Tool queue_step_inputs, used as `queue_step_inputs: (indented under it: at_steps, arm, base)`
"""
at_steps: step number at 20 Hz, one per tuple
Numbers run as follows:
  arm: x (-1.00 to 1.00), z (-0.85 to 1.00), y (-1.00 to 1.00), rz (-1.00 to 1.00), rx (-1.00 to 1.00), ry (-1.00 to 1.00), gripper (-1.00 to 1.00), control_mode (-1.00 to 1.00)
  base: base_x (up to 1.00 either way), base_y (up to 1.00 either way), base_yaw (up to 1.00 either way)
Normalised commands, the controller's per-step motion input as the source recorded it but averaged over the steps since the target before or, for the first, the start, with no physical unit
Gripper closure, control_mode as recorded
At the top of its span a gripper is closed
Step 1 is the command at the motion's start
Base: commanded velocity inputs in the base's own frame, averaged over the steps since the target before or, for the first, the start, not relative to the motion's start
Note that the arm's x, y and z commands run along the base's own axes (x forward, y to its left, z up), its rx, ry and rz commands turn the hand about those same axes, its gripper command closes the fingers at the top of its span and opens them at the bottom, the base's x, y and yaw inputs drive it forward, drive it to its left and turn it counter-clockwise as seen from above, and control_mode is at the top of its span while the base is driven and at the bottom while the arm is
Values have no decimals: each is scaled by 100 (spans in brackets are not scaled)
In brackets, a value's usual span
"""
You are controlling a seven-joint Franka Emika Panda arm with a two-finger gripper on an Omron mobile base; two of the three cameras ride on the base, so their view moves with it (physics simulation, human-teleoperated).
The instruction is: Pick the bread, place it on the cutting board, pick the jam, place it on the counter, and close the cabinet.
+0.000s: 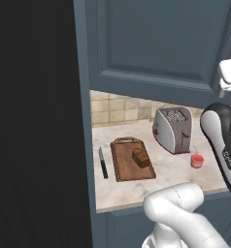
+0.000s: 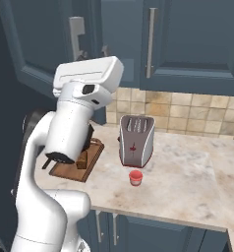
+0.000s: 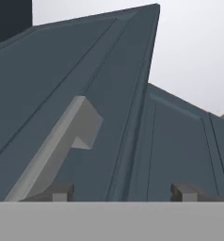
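Silver toaster (image 1: 173,130) (red marks, unreadable)

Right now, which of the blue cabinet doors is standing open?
The wide panelled cabinet door with the thick light-grey bar handle, swung out over the cutting board. The neighbouring doors with slim handles sit flush.

The white arm rises from the lower left, and its hand (image 2: 87,55) is lifted up high in front of the cabinet (image 2: 35,44), close to the light-grey bar handle (image 2: 76,35); its fingertips show above the white body. The cabinet door stands open toward the camera. On the beige surface (image 2: 188,172) the cutting board (image 2: 72,170) lies at the left, partly behind the arm, and the bread (image 2: 81,160) rests on it. The silver toaster (image 2: 136,141) stands upright in the middle. The jam (image 2: 135,177) stands just in front of the toaster, apart from it. A tiled wall (image 2: 188,115) runs behind.
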Motion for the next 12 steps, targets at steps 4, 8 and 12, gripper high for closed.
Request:
queue_step_inputs:
  at_steps: [4,8,12]
  arm:
    - [76,-5,0,-7,0,-2,-100,-100]
    - [73,-3,0,-6,0,-2,-100,-100]
    - [72,-5,0,-5,0,-2,-100,-100]
  base:
    - [0,0,0]
    - [0,0,0]
    - [0,0,0]
